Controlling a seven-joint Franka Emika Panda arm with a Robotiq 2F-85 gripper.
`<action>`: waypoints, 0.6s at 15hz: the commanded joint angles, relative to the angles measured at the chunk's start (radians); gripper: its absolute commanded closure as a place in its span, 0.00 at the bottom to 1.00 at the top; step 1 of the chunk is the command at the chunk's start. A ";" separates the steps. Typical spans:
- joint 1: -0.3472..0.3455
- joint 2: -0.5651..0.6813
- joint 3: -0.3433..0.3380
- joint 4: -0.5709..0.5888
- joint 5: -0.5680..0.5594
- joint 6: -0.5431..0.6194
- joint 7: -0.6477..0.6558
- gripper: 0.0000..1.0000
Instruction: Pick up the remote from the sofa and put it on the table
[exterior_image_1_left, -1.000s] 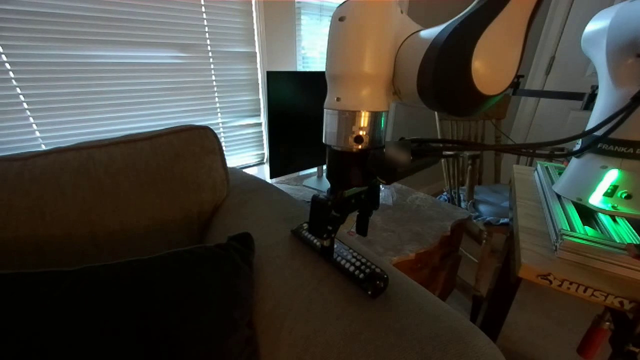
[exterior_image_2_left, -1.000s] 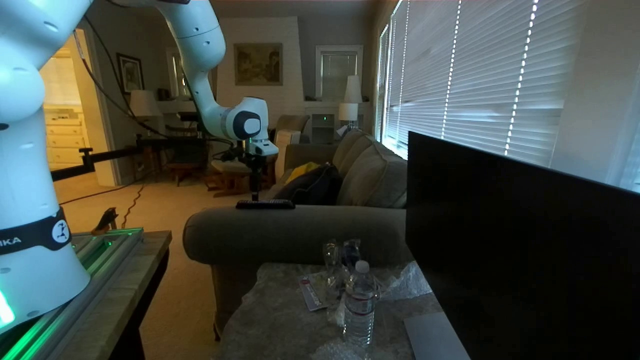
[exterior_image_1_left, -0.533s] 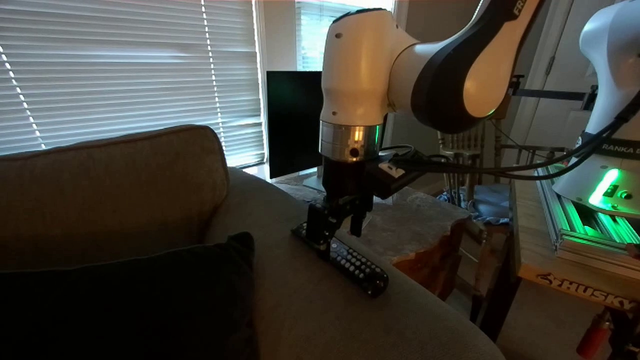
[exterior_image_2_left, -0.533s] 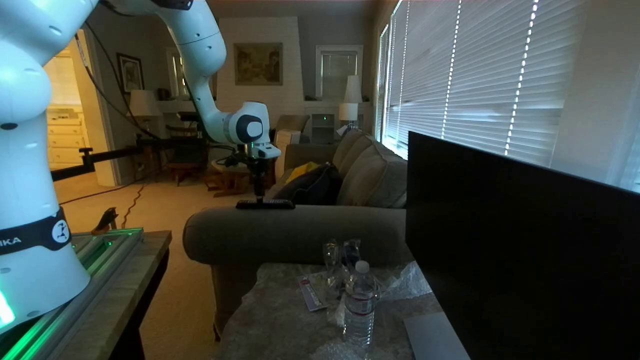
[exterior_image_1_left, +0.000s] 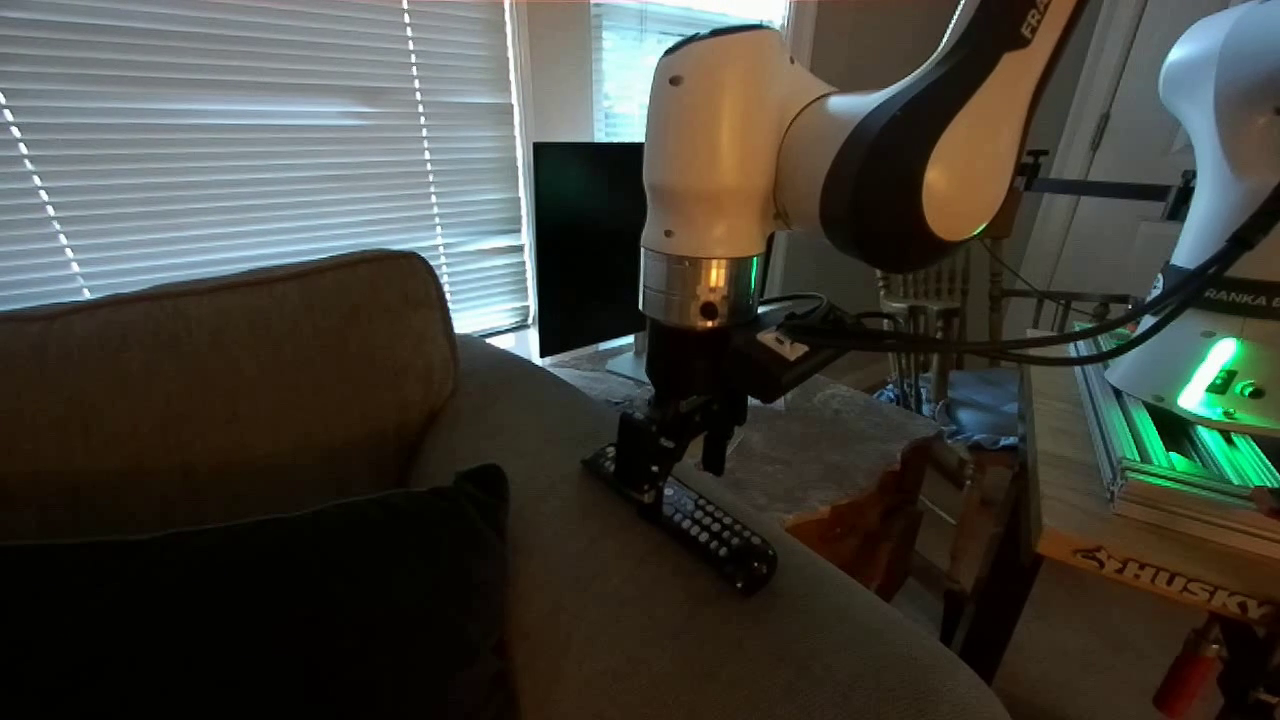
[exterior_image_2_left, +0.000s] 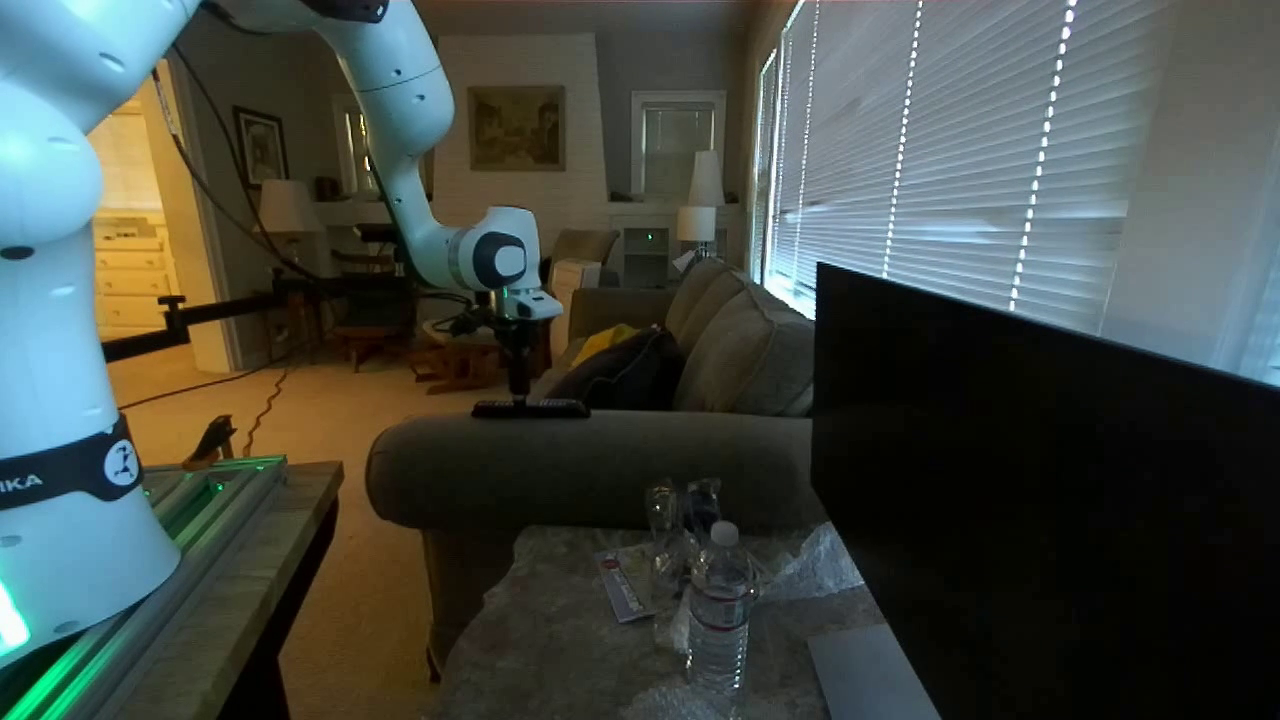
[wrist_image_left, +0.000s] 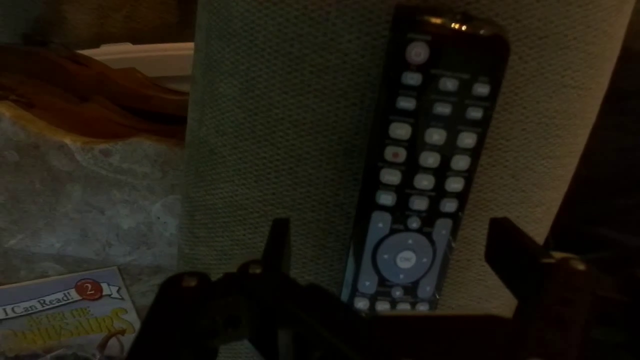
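The remote (exterior_image_1_left: 722, 537), long and black with pale buttons, lies flat on the arm of the beige sofa (exterior_image_1_left: 590, 610). It also shows in the other frames, on the sofa arm (exterior_image_2_left: 600, 470) as a dark bar (exterior_image_2_left: 562, 409) and in the wrist view (wrist_image_left: 430, 160). My gripper (exterior_image_1_left: 684, 487) points down over the remote's middle. In the wrist view its fingers (wrist_image_left: 390, 225) are open, one on each side of the remote, with gaps. The palm hides the remote's lower end there. The table (exterior_image_1_left: 830, 440), with a stone-like top (exterior_image_2_left: 560, 630), stands beside the sofa arm.
A water bottle (exterior_image_2_left: 718, 620), crinkly clear plastic (exterior_image_2_left: 815, 565) and a black screen (exterior_image_2_left: 1000, 480) stand on the table. A book (wrist_image_left: 65, 315) lies there too. A dark cushion (exterior_image_1_left: 260, 620) rests on the sofa. A wooden chair (exterior_image_1_left: 925, 300) and the robot's workbench (exterior_image_1_left: 1050, 460) stand beyond the table.
My gripper has moved down only slightly, with a small sideways shift, mostly in the first half second. The remote has not moved.
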 joint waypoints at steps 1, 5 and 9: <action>0.002 0.038 -0.003 0.032 -0.012 0.001 0.013 0.00; 0.005 0.053 -0.004 0.037 -0.009 0.007 0.015 0.00; 0.002 0.052 0.004 0.042 0.002 0.005 0.016 0.00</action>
